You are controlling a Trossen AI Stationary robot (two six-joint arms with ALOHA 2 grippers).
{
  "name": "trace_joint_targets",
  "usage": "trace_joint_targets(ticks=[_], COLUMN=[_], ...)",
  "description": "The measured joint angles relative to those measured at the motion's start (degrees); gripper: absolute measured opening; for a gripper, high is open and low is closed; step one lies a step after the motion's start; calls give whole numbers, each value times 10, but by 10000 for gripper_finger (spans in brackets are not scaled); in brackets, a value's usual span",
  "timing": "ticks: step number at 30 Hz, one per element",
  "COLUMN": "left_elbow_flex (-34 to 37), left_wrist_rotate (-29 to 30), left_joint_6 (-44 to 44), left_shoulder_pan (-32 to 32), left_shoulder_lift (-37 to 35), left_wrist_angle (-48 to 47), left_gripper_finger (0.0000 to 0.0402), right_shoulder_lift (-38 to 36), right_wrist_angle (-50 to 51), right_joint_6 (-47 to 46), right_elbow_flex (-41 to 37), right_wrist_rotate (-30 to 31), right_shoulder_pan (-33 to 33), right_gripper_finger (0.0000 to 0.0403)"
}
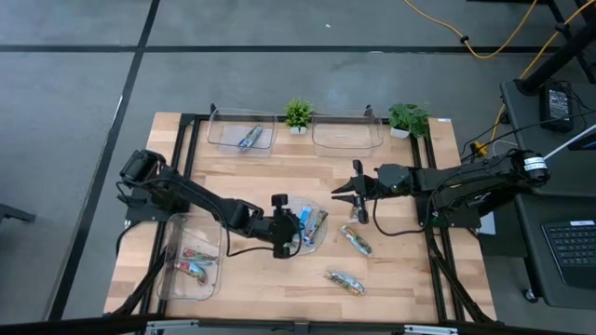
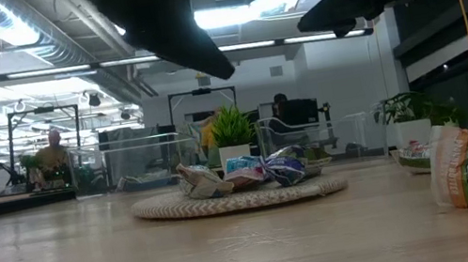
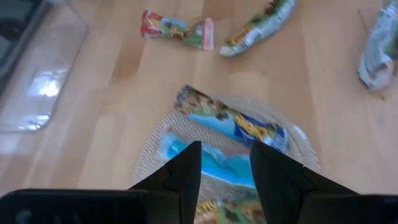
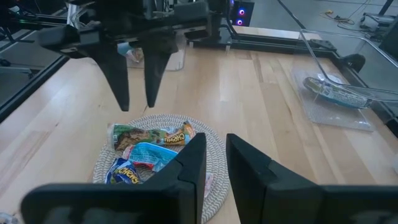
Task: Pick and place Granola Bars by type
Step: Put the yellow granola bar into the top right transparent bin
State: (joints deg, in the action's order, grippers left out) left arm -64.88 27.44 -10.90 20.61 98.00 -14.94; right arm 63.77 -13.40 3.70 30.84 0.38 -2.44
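Several granola bars, mostly blue (image 1: 307,223), lie piled on a round woven plate (image 1: 319,240) at mid-table; they also show in the left wrist view (image 3: 236,121) and the right wrist view (image 4: 152,146). My left gripper (image 1: 279,226) hangs open just above the plate's left side, its fingers over a blue bar (image 3: 214,163) and clear of it. My right gripper (image 1: 346,191) is open and empty above the table, just right of and beyond the plate. Two green bars (image 1: 356,239) (image 1: 345,281) lie loose on the wood right of the plate, and a red bar (image 3: 177,30) lies beside them.
A clear tray (image 1: 191,284) at the near left holds red bars. A clear tray (image 1: 223,140) at the far edge holds one bar, and another tray (image 1: 346,140) stands beside it. Two small potted plants (image 1: 298,113) (image 1: 408,118) stand at the far edge.
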Motion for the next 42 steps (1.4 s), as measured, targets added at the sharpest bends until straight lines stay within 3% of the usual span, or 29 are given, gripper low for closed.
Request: trace_joint_targets(ticks=[7, 24, 34, 42], left_elbow_flex=[2, 96, 112, 112], left_wrist_rotate=[3, -2, -5, 10], left_joint_6=[-49, -48, -44, 3], left_shoulder_pan=[36, 75, 75, 82], left_shoulder_lift=[0, -1, 2, 52], left_wrist_angle=[-67, 21, 70, 106], left_gripper_finger=[129, 132, 188, 210], right_shoulder_lift=[0, 0, 0, 0], right_wrist_angle=[0, 0, 0, 0], right_joint_6=[0, 11, 11, 13], right_elbow_flex=[0, 0, 0, 0], right_wrist_rotate=[0, 0, 0, 0], right_shoulder_pan=[0, 0, 0, 0], right_gripper_finger=[67, 67, 67, 67])
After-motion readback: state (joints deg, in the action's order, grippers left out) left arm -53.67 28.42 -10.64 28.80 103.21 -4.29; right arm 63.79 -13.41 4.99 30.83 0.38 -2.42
